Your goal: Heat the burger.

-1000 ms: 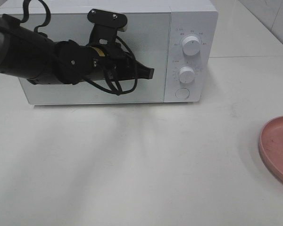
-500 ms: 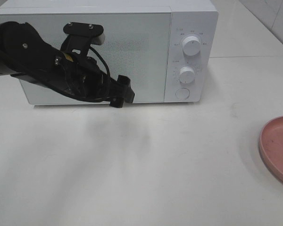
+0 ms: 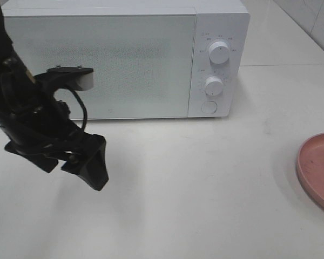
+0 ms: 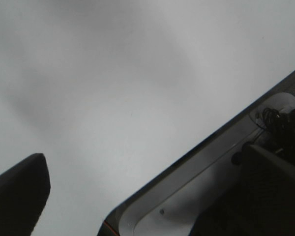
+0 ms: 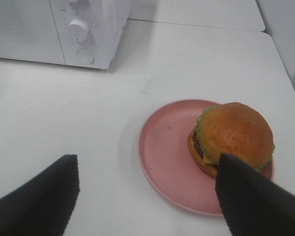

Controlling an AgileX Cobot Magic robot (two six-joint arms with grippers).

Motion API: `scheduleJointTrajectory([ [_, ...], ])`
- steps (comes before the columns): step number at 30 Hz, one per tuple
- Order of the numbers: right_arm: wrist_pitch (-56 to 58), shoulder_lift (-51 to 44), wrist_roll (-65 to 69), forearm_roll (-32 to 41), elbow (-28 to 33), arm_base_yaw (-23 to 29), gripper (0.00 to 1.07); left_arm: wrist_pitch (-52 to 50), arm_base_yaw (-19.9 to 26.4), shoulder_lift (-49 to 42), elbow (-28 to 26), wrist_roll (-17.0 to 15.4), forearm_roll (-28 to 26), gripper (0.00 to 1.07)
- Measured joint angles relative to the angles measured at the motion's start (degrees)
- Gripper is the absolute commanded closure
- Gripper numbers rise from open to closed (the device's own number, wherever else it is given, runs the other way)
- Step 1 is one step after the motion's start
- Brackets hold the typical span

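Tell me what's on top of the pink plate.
The burger sits on the pink plate, off-center toward one edge. The plate surface under it is covered.

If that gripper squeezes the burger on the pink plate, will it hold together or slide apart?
The burger is stacked in layers, so it may shear or shed filling if pinched unevenly. Its glossy, domed bun looks slippery. It sits near the plate rim, so a push might slide it off.

The left arm is swinging away from the microwave [image 3: 124, 59] door, down toward the near-left part of the bench [image 3: 205, 183]. Its left pincer [image 3: 78, 167], clamped shut a second ago, is now spreading wide, pointing downward.
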Motion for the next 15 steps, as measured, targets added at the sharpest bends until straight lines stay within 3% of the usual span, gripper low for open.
scheduleJointTrajectory([
  [5,0.0,0.0,0.0,0.0,0.0,0.0,0.32,5.3,5.0,-3.3,0.0,-0.4,0.2,0.08],
  [6,0.0,0.0,0.0,0.0,0.0,0.0,0.32,7.1,7.8,-5.2,0.0,-1.1,0.6,0.08],
  [9,0.0,0.0,0.0,0.0,0.0,0.0,0.32,8.2,9.5,-6.3,0.0,-1.5,0.9,0.08],
  [10,0.0,0.0,0.0,0.0,0.0,0.0,0.32,10.0,12.9,-8.4,0.0,-2.4,1.9,0.08],
  [12,0.0,0.0,0.0,0.0,0.0,0.0,0.32,10.8,14.7,-9.6,0.2,-2.8,2.6,0.08],
  [14,0.0,0.0,0.0,0.0,0.0,0.0,0.32,12.4,20.5,-15.2,2.5,-3.0,6.0,0.08],
  [15,0.0,0.0,0.0,0.0,0.0,0.0,0.32,12.4,20.5,-15.2,2.5,-3.0,6.0,0.08],
])
